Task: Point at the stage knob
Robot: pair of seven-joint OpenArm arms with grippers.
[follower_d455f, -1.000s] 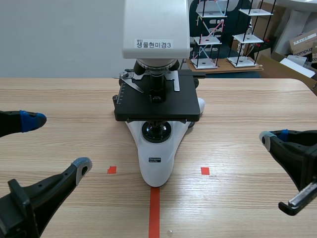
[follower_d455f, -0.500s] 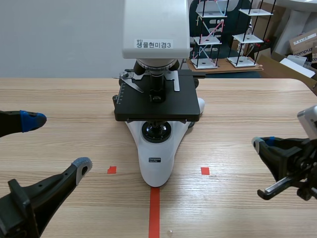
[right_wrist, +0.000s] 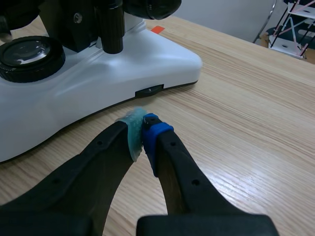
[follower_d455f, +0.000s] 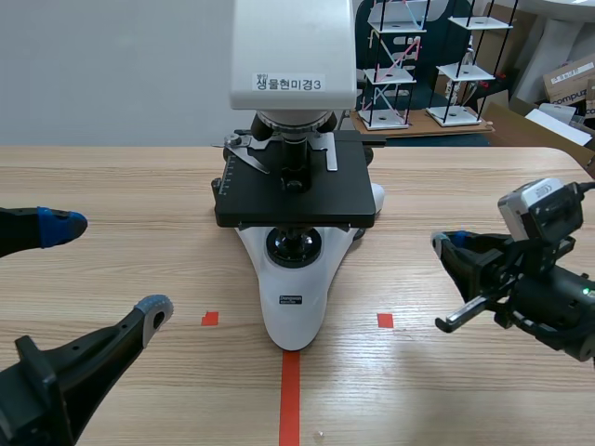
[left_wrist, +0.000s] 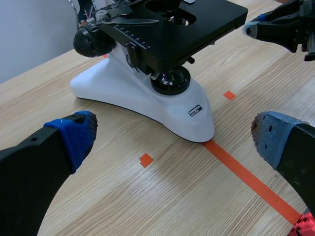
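The right gripper (right_wrist: 143,132) has its fingers pressed together, pads meeting on nothing, low over the wooden table (right_wrist: 256,98) just beside the white base (right_wrist: 98,73) of the microscope (follower_d455f: 293,186); the stage knob (right_wrist: 112,29), a black stem hanging under the stage, stands ahead of those tips, apart from them. The left gripper (follower_d455f: 107,268) holds its fingers spread wide, clear of the microscope.

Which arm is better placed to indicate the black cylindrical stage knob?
Right. The right gripper, shut beside the white microscope base, aims toward the stage knob; the left gripper sits open, farther off.
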